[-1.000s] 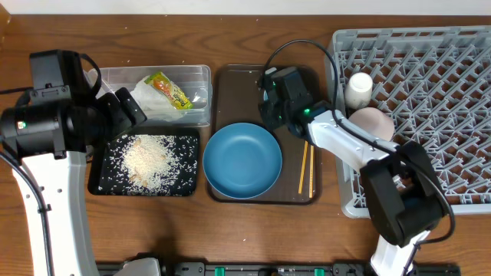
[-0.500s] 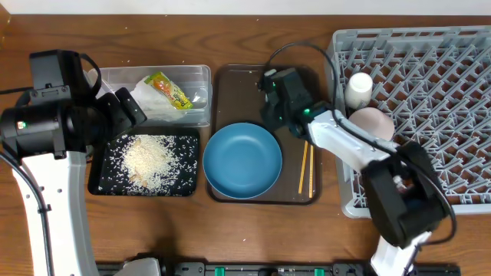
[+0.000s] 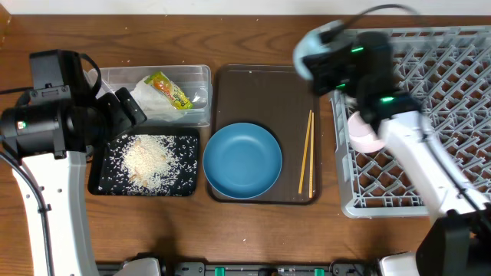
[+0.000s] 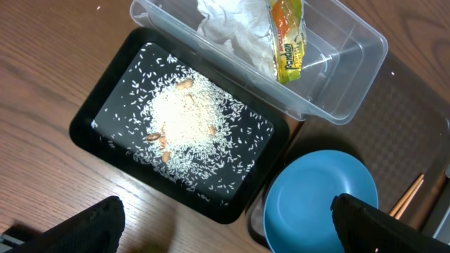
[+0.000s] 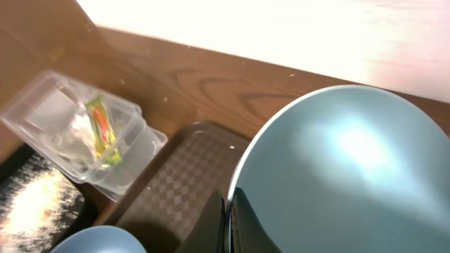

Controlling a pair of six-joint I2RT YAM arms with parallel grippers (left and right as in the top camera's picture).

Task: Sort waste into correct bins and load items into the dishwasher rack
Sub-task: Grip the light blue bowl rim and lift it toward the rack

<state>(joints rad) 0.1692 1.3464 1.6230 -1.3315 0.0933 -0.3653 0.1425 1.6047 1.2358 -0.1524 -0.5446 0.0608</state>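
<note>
Pale-blue bowl [image 5: 337, 169] aloft, rice [image 4: 186, 119] in black tray [image 4: 112, 98]

In the overhead view the right arm [image 3: 345, 57] is blurred above the rack's [image 3: 460, 84] rear left corner, which is cropped at the right edge, while in the right wrist view the bowl [image 5: 337, 169] is cropped right and below, the pinching right gripper [image 5: 226, 221] barely seen.

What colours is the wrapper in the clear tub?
Green and orange; the small snack wrapper shows best in the left wrist view.
</note>
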